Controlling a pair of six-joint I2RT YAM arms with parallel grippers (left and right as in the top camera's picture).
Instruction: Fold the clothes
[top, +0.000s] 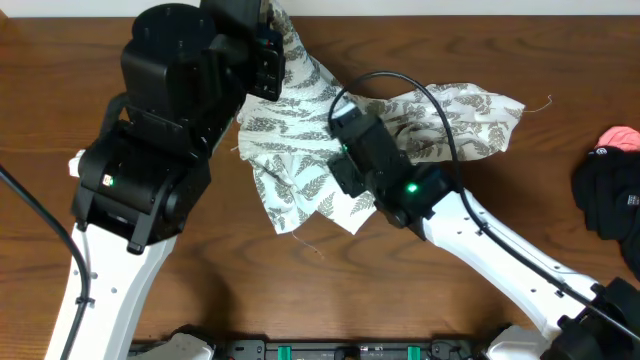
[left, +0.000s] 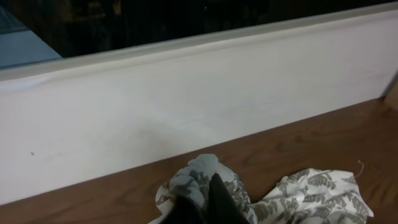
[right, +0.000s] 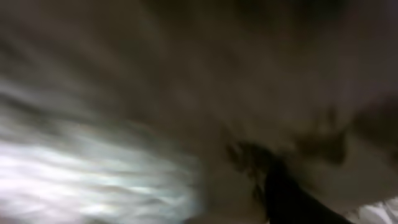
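Note:
The cream-white garment printed with grey-green fern leaves (top: 300, 150) lies crumpled at the table's middle. My left gripper (left: 205, 198) is shut on a bunched edge of it (left: 202, 174) and holds that edge up near the back wall; in the overhead view the gripper (top: 272, 45) is at the cloth's top end. My right gripper (top: 340, 135) is buried in the garment's middle. Its wrist view is blurred and filled with cloth (right: 124, 162), with one dark finger (right: 289, 196) showing, pressed into the fabric. A black garment (top: 610, 195) lies at the right edge. No plain white garment shows.
A pink item (top: 622, 136) lies beside the black garment. A white wall (left: 186, 106) runs along the table's back edge. Bare brown wood (top: 480, 60) surrounds the fern garment. The left arm's big black body (top: 160, 130) covers the table's left part.

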